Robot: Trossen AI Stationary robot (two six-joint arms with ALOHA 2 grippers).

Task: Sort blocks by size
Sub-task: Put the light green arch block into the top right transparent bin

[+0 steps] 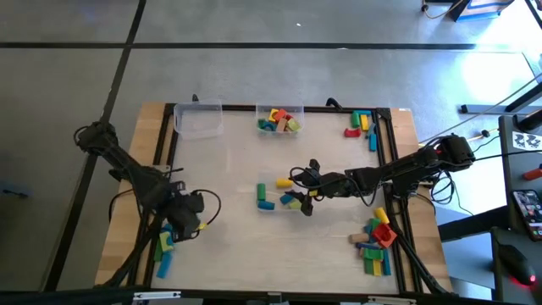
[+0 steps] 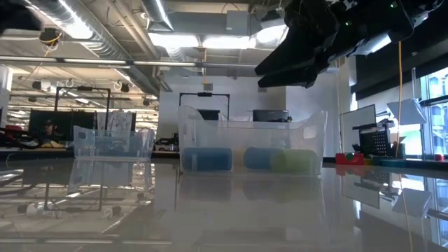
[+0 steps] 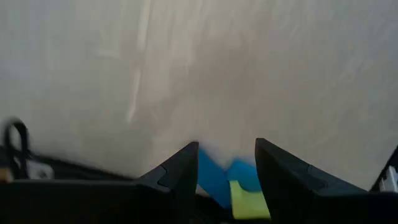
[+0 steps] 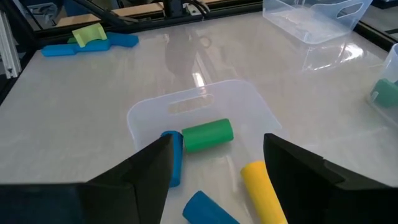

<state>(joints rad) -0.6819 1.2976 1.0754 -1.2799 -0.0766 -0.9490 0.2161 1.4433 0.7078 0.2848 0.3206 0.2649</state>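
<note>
My left gripper (image 1: 182,219) hangs over the table's near left, fingers pointing down, part open above a blue block (image 3: 217,177). A yellow-green piece (image 3: 249,200) shows beside that block. Loose blocks (image 1: 163,250) lie just nearer on the white table top. My right gripper (image 1: 303,193) stands open at the table's middle, slanting down over a clear tub (image 4: 193,102). In that tub lie a green cylinder (image 4: 208,135), a blue one (image 4: 174,158) and a yellow one (image 4: 264,186). The right fingers stand on either side of them and touch nothing. My left gripper has nothing between its two fingers, which come from above and point down. The blue block lies on the table.
An empty clear tub (image 1: 199,120) stands at the far left, and another with mixed blocks (image 1: 279,120) at the far middle. Loose blocks lie at the far right (image 1: 362,124) and the near right (image 1: 377,241). A black frame (image 1: 391,161) borders the table.
</note>
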